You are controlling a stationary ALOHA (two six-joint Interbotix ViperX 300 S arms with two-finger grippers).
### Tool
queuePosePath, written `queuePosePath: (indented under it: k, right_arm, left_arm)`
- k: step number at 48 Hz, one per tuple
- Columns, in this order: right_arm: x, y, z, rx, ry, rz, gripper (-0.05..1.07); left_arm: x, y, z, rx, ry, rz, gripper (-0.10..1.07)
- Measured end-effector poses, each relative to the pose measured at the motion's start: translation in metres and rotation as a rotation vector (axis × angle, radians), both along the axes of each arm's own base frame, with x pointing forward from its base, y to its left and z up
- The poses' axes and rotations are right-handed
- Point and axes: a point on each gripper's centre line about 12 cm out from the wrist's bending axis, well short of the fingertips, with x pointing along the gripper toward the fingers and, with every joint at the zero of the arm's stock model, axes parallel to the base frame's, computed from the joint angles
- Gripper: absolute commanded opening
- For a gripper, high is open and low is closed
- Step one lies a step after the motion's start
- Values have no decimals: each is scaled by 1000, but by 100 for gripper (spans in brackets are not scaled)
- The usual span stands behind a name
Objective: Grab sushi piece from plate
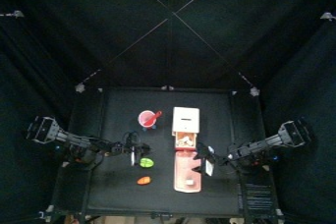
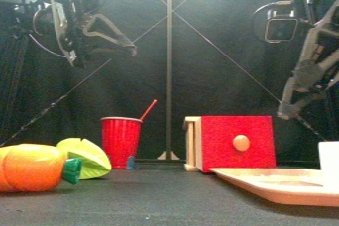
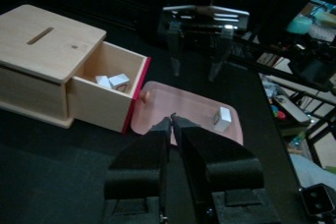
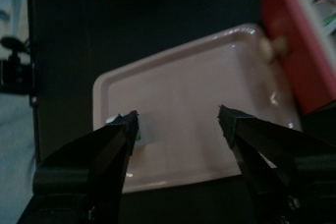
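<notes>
Right wrist view shows the right hand [image 4: 179,122] wide open, holding nothing, over the pink plate [image 4: 197,76]. The plate lies on the bench beside the wooden box [image 3: 59,61]. The left hand [image 3: 175,130] is closed and empty.

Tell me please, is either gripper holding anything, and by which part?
Nothing is held: the right gripper hangs open over the plate, and the left gripper is shut on nothing.

Two black arms, jointed links with blocky motor housings, thin black cables looping along them. Left arm [image 2: 82,24] bulky at the wrist, cable loops hanging off. Right arm [image 2: 307,66] shows grey-silver link faces and a boxy bracket up top. Left gripper [image 3: 175,135]: two flat black tapered jaws. Right gripper [image 4: 179,120]: black jaws with ridged inner edges.
</notes>
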Motion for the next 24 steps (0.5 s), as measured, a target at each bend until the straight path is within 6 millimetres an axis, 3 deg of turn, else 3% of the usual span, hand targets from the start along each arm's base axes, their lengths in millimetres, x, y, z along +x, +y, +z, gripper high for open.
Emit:
queuePosePath:
  k: [9,24]
  right_arm:
    - [2,12,-19,-27,70,82,97]
    - [24,34,-29,-77,96,229,97]
  left_arm:
    - [0,0,0,-2,-2,-1,56]
    - [0,0,0,-1,0,-1,56]
